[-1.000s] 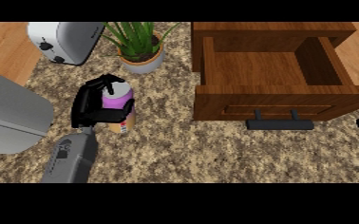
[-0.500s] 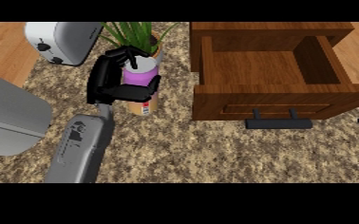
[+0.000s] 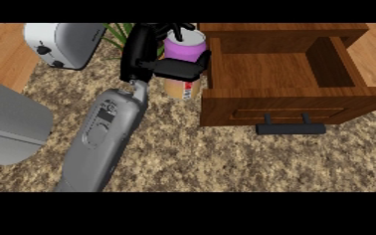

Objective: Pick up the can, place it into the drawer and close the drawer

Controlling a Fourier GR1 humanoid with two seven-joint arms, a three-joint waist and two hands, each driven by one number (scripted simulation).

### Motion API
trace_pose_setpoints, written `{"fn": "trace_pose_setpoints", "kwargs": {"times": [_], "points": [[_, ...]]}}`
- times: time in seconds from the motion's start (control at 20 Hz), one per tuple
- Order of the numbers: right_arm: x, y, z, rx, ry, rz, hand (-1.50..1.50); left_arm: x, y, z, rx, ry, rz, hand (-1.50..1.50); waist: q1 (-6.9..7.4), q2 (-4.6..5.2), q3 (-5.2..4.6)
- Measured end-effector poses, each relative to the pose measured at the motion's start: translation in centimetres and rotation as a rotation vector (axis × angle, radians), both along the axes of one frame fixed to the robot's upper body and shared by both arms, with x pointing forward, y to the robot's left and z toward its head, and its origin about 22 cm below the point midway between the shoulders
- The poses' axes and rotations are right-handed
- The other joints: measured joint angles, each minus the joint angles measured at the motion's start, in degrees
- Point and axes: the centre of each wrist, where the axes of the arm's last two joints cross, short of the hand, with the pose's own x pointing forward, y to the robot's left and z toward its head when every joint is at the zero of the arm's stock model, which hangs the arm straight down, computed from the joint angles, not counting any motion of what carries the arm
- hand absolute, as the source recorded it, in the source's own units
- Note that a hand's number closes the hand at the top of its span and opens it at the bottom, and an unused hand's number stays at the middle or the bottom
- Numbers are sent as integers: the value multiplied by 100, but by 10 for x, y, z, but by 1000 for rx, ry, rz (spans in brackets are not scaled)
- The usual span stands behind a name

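Head view: only one, so here goes
Left hand [image 3: 158,62]: wrapped round the can [image 3: 183,64], top centre, just left of the open drawer [image 3: 283,102]
Handling: probably light, stiff, slick; a mid-body grip looks sensible
Right hand: out of shot

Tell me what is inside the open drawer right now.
The drawer shows only its bare wooden floor and side walls; nothing lies in it. The can, held by the left robot hand, is outside its left wall. The near inner corner is hidden behind the front panel.
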Motion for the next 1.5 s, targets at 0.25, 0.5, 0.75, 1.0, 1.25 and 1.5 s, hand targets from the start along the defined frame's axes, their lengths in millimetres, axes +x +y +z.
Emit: {"fn": "trace_pose_setpoints", "kwargs": {"times": [0.25,0.5,0.75,1.0,1.25,1.5], "points": [[1,0,1,-6,0,4,-150,13,-29,40,15,-22,-16,150,-15,5,1],[4,2,-1,-4,5,8,-150,22,-60,63,27,-21,-15,150,-47,11,0],[2,1,2,-5,6,6,-150,34,-81,79,44,-10,-16,150,-83,20,1],[4,6,0,-9,4,25,-150,41,-101,90,66,5,-8,150,-140,33,3],[8,0,-2,-5,2,26,-150,49,-110,90,94,9,-1,150,-189,50,7],[16,3,-1,-8,-2,30,-150,53,-119,93,125,13,7,150,-231,63,8]]}}
